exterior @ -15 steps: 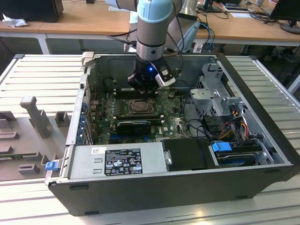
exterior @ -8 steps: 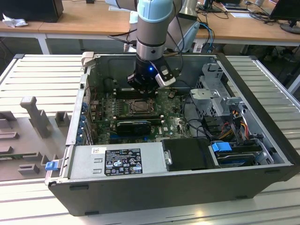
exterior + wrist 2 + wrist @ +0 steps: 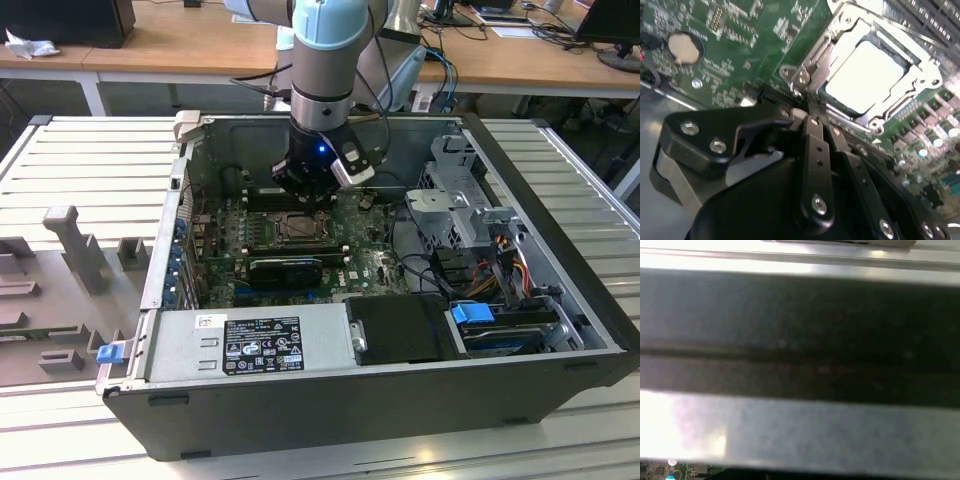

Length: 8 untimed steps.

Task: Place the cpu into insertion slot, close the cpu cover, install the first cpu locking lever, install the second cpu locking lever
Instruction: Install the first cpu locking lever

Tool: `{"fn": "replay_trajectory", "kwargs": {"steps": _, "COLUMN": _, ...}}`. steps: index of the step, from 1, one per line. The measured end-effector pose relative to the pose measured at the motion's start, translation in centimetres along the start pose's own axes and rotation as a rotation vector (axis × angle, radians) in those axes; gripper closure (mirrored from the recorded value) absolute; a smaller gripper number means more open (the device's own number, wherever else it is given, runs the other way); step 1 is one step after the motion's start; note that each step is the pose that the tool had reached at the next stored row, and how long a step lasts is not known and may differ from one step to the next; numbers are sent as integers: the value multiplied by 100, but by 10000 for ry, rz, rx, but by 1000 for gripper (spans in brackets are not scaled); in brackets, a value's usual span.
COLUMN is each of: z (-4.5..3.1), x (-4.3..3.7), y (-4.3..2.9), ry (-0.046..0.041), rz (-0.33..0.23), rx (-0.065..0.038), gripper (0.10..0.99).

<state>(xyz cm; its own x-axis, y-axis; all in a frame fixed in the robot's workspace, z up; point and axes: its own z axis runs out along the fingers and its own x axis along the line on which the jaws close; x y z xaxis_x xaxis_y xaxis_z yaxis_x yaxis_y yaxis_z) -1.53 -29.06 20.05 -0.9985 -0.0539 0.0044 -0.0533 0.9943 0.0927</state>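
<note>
The cpu [image 3: 865, 75], a pale silvery square, lies flat in the insertion slot [image 3: 283, 228] on the green motherboard inside the open computer case. The cpu cover [image 3: 812, 70], a shiny metal frame, lies down around the chip, which shows through its cut-out. A thin metal lever [image 3: 900, 102] runs along one side of the socket. In the second wrist view my gripper [image 3: 812, 114] is shut, its black fingertips [image 3: 814, 125] pressed together just off the socket's corner. In the exterior view the gripper [image 3: 305, 190] hangs close above the far edge of the socket.
A round coin battery [image 3: 685, 46] sits on the board. The case [image 3: 170, 230] walls enclose the work area, with a power supply [image 3: 250, 345] at the front, a drive cage [image 3: 460, 190] and cables [image 3: 500, 270] to the exterior view's right. Grey fixtures [image 3: 75, 240] stand outside.
</note>
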Motion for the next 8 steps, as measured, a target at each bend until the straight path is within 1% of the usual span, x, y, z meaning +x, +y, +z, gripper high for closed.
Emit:
{"fn": "replay_trajectory", "kwargs": {"steps": 3, "z": -10, "x": 0, "y": 1, "ry": -3, "rz": 1, "rx": -9, "gripper": 980}}
{"fn": "replay_trajectory", "kwargs": {"steps": 8, "z": -49, "x": 0, "y": 7, "ry": -2, "rz": 0, "rx": -12, "gripper": 980}}
